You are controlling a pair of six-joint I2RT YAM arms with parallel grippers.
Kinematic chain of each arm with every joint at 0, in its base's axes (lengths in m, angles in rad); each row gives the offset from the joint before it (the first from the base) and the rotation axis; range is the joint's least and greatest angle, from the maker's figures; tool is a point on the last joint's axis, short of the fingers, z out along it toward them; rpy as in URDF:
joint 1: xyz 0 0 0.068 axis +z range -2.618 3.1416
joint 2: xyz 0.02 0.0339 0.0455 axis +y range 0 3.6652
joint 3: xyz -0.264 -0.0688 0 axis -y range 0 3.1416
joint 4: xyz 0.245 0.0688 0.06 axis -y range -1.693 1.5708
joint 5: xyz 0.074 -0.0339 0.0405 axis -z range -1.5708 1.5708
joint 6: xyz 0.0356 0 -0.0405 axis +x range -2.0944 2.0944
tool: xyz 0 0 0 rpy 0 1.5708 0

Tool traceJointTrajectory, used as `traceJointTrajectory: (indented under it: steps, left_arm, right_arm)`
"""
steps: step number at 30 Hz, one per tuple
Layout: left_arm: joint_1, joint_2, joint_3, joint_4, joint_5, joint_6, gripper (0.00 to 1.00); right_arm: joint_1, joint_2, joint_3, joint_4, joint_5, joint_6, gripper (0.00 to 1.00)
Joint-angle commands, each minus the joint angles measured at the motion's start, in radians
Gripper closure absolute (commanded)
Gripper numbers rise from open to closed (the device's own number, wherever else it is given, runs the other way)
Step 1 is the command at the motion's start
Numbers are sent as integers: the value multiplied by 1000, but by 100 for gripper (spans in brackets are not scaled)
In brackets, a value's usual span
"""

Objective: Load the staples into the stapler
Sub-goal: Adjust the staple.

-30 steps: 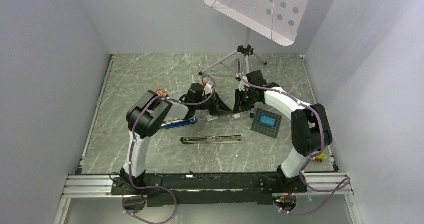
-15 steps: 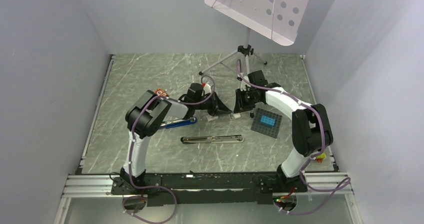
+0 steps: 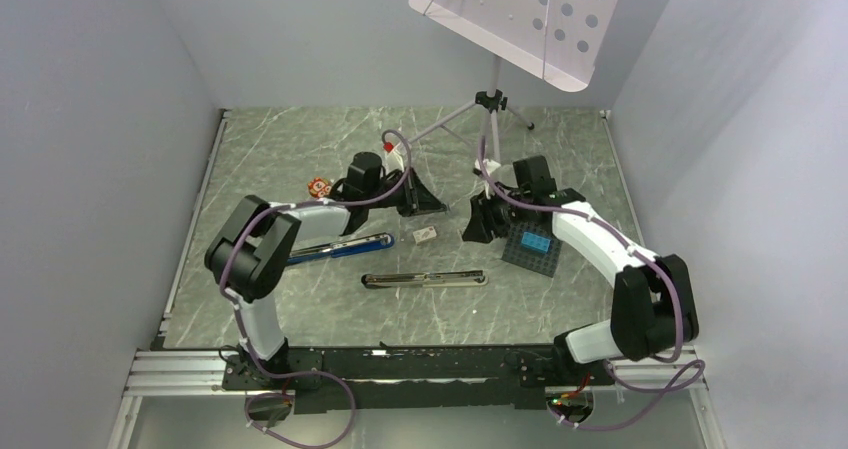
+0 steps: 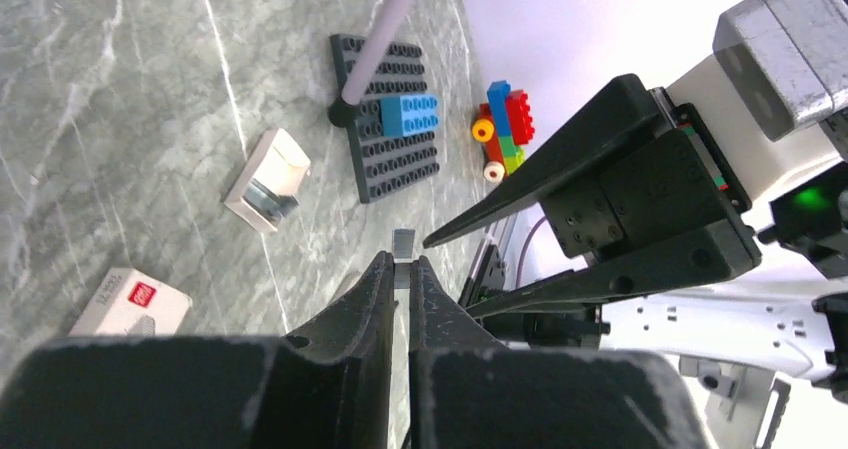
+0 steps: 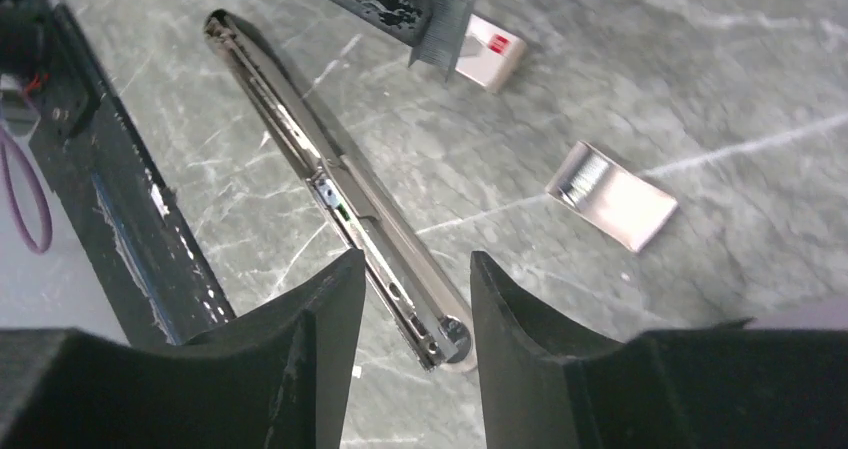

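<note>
A: What sits between the jaws of the left gripper point(image 4: 402, 261)?
B: They are clenched on the staples point(image 5: 443, 27), a tiny silver-grey block with fine ridges across its face, poking out past the fingertips. It hangs above the table point(image 3: 300, 149), about midway between the left and right edges.
A: And the right gripper point(image 5: 410, 269)?
B: Released. Its 2 fingers stand apart with nothing between them, close to the left gripper.
A: What lies below?
B: 1 white staple box point(image 5: 495, 49) with a red label. 1 small open tray point(image 5: 610, 197) with something silvery inside lies between that box and a dark baseplate point(image 3: 520, 254) carrying 1 blue brick point(image 3: 537, 241).
A: The stapler point(image 3: 425, 280)?
B: Silver, opened out flat, closer to the near edge. 1 blue stapler point(image 3: 340, 246) lies to its left.
</note>
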Motion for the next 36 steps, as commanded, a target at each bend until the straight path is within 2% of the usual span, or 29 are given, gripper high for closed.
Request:
traceJointTrajectory:
  steps: [1, 4, 12, 17, 22, 36]
  left_arm:
    - [-5, -113, -60, -35, 23, 107, 91]
    - [2, -174, -106, -43, 31, 144, 91]
    - [8, -279, -156, -76, 33, 207, 91]
    - [13, -310, -162, -96, 43, 236, 91]
    - [13, -312, -162, -91, 38, 228, 90]
    - [13, -317, -190, -39, 29, 190, 91]
  right_arm:
    - [2, -92, -81, 198, -176, -142, 52]
    - [9, -106, -107, 326, -174, -79, 49]
    - [79, -82, -62, 433, -164, 218, 48]
    - [85, -57, -32, 433, -124, 329, 57]
    - [108, -39, 3, 405, -70, 337, 65]
    - [143, -22, 11, 356, -8, 290, 71]
